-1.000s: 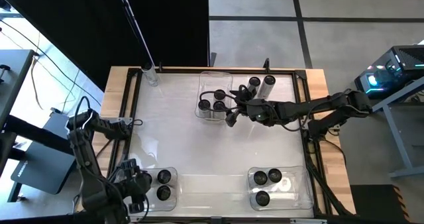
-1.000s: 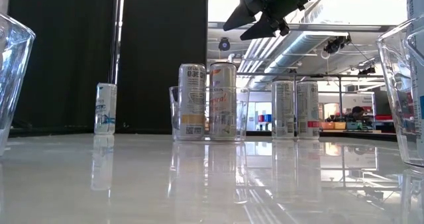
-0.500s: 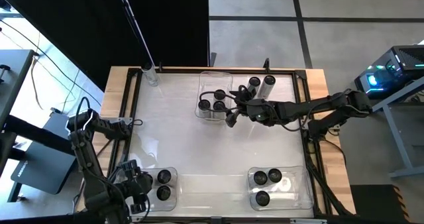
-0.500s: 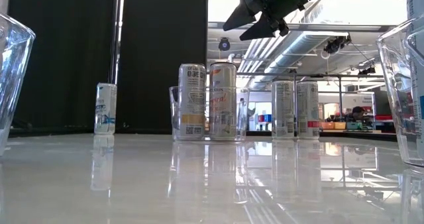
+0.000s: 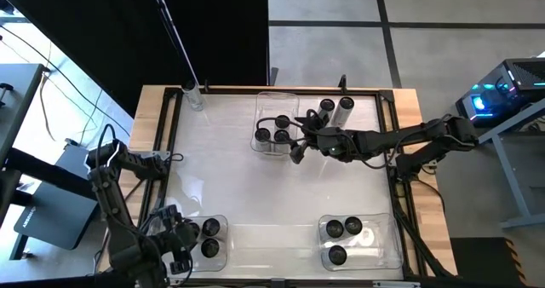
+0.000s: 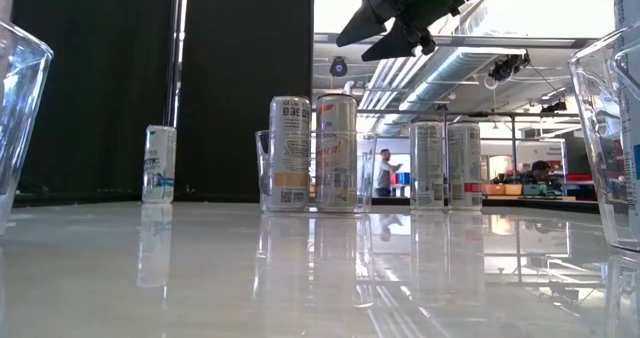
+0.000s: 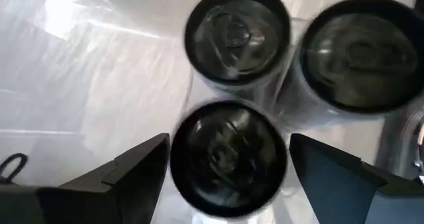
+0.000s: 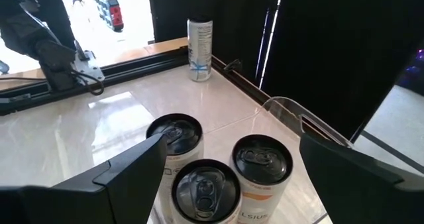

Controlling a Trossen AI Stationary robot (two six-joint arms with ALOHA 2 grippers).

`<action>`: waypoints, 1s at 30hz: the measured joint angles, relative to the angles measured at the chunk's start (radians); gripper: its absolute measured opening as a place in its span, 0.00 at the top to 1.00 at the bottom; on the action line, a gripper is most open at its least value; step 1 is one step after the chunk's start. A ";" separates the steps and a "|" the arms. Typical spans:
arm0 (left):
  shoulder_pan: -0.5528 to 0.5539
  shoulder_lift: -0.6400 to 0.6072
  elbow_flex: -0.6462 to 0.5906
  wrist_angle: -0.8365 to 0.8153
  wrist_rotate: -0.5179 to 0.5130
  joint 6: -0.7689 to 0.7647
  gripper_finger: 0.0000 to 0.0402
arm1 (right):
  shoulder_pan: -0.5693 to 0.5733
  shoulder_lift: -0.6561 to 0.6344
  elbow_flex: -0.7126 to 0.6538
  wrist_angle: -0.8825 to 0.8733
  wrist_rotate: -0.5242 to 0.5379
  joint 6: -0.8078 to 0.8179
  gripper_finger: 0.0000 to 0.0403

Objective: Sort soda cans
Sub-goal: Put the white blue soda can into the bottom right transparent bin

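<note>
Overhead, soda cans (image 5: pixel 281 135) show dark round tops and silver-grey sides. Three stand in a clear bin (image 5: pixel 275 111) at the table's far edge, two (image 5: pixel 335 110) just beside it, one (image 5: pixel 195 95) alone at the far left corner. Left gripper (image 7: pixel 228 168), fingers apart, straddles a can (image 7: pixel 228 156) in the near-left bin (image 5: pixel 220 238). Right gripper (image 5: pixel 300 139) hangs above the far bin, fingers spread. Three cans (image 5: pixel 344 234) fill the near-right bin (image 5: pixel 387 239).

3 clear bins (image 5: pixel 277 100) sit on the table (image 5: pixel 255 186).
</note>
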State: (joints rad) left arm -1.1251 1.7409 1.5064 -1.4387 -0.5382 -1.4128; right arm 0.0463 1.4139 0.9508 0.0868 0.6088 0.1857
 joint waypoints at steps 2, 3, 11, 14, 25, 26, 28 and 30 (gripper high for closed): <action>0.002 0.000 0.000 0.001 -0.003 0.000 0.24 | 0.000 0.000 0.000 0.000 -0.008 0.000 0.15; 0.004 0.000 0.000 -0.001 -0.002 0.000 0.24 | 0.000 0.000 0.000 0.000 -0.012 0.000 0.15; 0.008 -0.064 0.000 -0.017 0.100 0.009 0.24 | 0.000 0.000 0.000 0.000 -0.015 -0.002 0.15; 0.015 -0.127 0.000 -0.029 0.147 0.006 0.24 | 0.000 0.000 0.000 0.000 -0.015 -0.002 0.15; 0.100 -0.374 -0.010 -0.126 -0.328 0.056 0.25 | 0.000 0.001 0.000 -0.053 -0.016 -0.008 0.15; 0.132 -0.404 -0.022 -0.109 -0.379 0.117 0.25 | 0.000 0.001 0.000 -0.053 -0.016 -0.010 0.15; 0.208 -0.461 -0.037 -0.065 -0.461 0.230 0.26 | 0.000 0.001 0.000 -0.053 -0.016 -0.018 0.15; 0.310 -0.511 -0.053 -0.048 -0.490 0.347 0.26 | 0.000 0.001 0.000 -0.053 -0.020 -0.049 0.15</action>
State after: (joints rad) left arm -0.8154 1.2298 1.4536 -1.4866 -1.0286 -1.0660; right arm 0.0463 1.4147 0.9508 0.0334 0.5893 0.1369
